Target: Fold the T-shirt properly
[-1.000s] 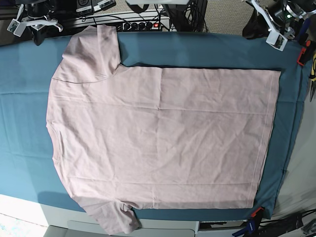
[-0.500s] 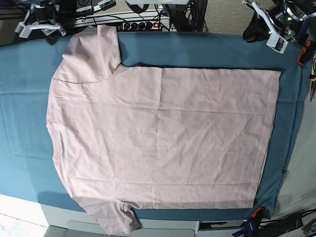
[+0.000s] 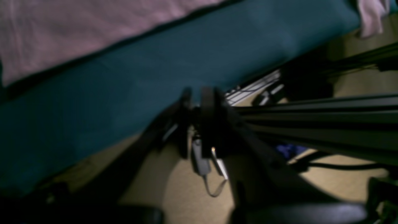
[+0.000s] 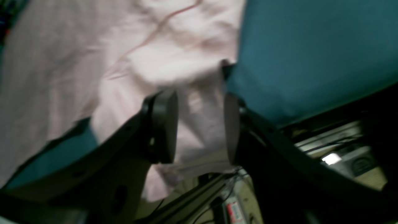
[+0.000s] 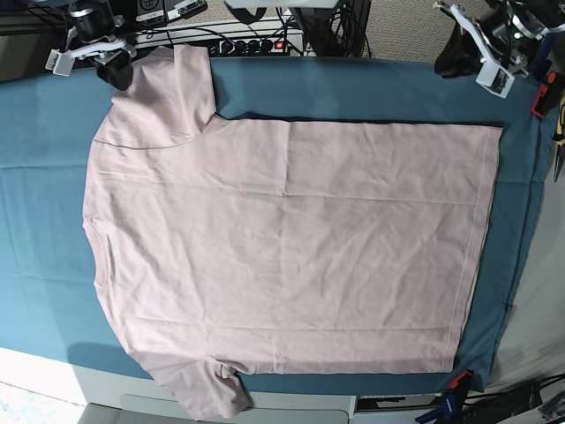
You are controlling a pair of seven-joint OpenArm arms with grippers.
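The pale pink T-shirt [image 5: 282, 238] lies flat on the teal cloth [image 5: 371, 88], plain side up, with the neck at the left and the hem at the right. My right gripper [image 5: 88, 55] is open at the back left, just beside the far sleeve [image 5: 168, 88]. In the right wrist view, my right gripper [image 4: 197, 127] is open, with the sleeve's cloth [image 4: 199, 102] showing between its fingers. My left gripper [image 5: 484, 55] hangs off the back right corner, apart from the shirt. In the blurred left wrist view, my left gripper [image 3: 196, 124] has its fingers close together and holds nothing.
A power strip [image 5: 256, 42] and cables lie behind the table's back edge. An orange clamp [image 5: 540, 95] and hand tools [image 5: 559, 132] are at the right edge. Another clamp [image 5: 455, 384] grips the front right corner. The near sleeve [image 5: 207, 397] hangs over the front edge.
My right gripper has moved rightward along the back edge to the far sleeve. The left arm has barely shifted. The shirt has not moved.
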